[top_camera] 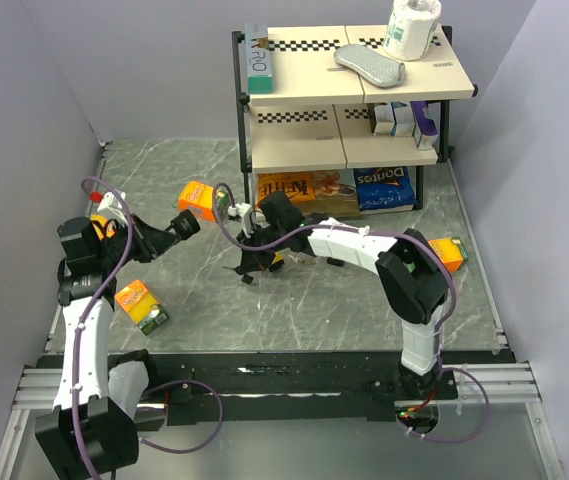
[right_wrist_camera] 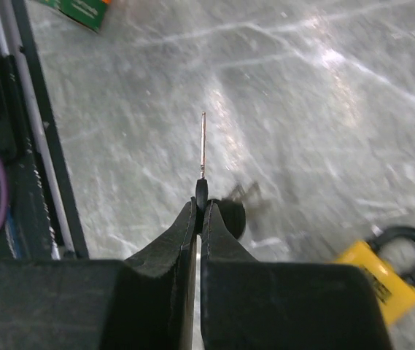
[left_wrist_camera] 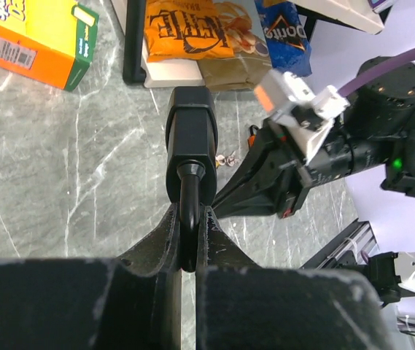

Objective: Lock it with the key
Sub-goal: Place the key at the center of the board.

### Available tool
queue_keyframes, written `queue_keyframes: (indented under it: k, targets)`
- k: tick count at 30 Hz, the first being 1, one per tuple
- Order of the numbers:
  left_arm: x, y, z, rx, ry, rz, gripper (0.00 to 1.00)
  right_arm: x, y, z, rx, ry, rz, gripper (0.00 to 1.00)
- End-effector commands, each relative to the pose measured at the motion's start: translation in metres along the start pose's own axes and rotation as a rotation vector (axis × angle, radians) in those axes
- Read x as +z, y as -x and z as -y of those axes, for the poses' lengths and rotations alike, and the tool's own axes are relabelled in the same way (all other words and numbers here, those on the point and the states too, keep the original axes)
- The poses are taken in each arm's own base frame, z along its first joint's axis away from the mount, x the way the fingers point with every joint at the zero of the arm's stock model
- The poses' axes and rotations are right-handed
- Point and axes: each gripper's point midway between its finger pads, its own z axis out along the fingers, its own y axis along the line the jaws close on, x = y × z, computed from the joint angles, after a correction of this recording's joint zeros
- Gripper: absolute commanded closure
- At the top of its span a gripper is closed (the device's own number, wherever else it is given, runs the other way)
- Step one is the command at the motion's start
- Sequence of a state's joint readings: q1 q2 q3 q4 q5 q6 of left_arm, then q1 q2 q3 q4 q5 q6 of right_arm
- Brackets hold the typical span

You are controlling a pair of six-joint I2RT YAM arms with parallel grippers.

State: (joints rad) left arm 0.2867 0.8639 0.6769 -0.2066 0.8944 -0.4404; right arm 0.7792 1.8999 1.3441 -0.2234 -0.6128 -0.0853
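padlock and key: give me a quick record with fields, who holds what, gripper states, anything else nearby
left gripper: shut on the shackle of the black padlock, body pointing away from the wrist
right gripper: shut on the key, blade sticking out past the fingertips
key vs lock: apart; the blade is bare, in no keyhole
other lock: yellow padlock lying on the table beside the right gripper, not held
task status: key not yet inserted

Top of rack (top_camera: 241, 100): paper roll (top_camera: 411, 28), grey pad (top_camera: 369, 66), green box (top_camera: 258, 58) at the left edge.
Foot of rack: yellow chip bag (top_camera: 294, 188) beside blue chip bag (top_camera: 384, 187).
On table (top_camera: 344, 300): four orange boxes (top_camera: 197, 199), well apart.
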Motion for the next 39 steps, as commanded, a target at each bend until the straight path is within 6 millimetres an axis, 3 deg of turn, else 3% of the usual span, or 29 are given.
queue_keyframes:
  k: [1, 9, 16, 20, 21, 23, 24, 27, 32, 33, 35, 36, 38, 39]
  targets:
    - [-0.006, 0.017, 0.024, 0.086, -0.08, 0.051, 0.99, 0.017, 0.023, -0.009, 0.016, 0.042, 0.069, 1.0]
    - [-0.002, 0.017, 0.018, 0.073, -0.076, 0.045, 0.99, 0.038, 0.032, 0.026, 0.088, -0.017, 0.077, 1.0]
    - [-0.001, 0.015, 0.017, 0.092, -0.079, 0.029, 0.99, 0.039, 0.038, 0.053, 0.129, -0.087, 0.105, 1.0]
    - [-0.001, 0.012, 0.015, 0.075, -0.075, 0.03, 0.99, 0.04, 0.048, 0.061, 0.129, -0.09, 0.119, 0.91]
    - [-0.001, 0.011, 0.016, 0.077, -0.075, 0.03, 0.99, 0.041, 0.047, 0.062, 0.132, -0.083, 0.114, 0.79]
    - [-0.002, 0.01, 0.016, 0.079, -0.076, 0.026, 0.99, 0.041, 0.05, 0.06, 0.13, -0.072, 0.114, 0.63]
    - [-0.002, 0.01, 0.018, 0.084, -0.082, 0.02, 0.99, 0.039, 0.052, 0.057, 0.125, -0.056, 0.115, 0.5]
    - [-0.005, 0.008, 0.023, 0.126, -0.105, -0.005, 0.99, 0.028, 0.062, 0.045, 0.097, -0.012, 0.137, 0.34]
    - [-0.014, -0.001, 0.034, 0.344, -0.189, -0.069, 0.99, -0.005, 0.079, 0.02, -0.012, 0.09, 0.214, 0.26]
    - [-0.017, -0.009, 0.035, 0.348, -0.204, -0.116, 0.99, -0.021, 0.089, 0.011, -0.04, 0.104, 0.248, 0.22]
    - [-0.021, -0.018, 0.041, 0.489, -0.295, -0.152, 0.99, -0.033, 0.085, -0.005, -0.103, 0.178, 0.262, 0.15]
    - [-0.028, -0.033, 0.044, 0.43, -0.323, -0.223, 0.99, -0.048, 0.094, -0.017, -0.147, 0.207, 0.299, 0.1]
    - [-0.032, -0.041, 0.045, 0.56, -0.385, -0.247, 0.99, -0.061, 0.089, -0.028, -0.21, 0.266, 0.309, 0.05]
    - [-0.036, -0.051, 0.049, 0.521, -0.407, -0.298, 0.99, -0.069, 0.09, -0.035, -0.245, 0.276, 0.312, 0.03]
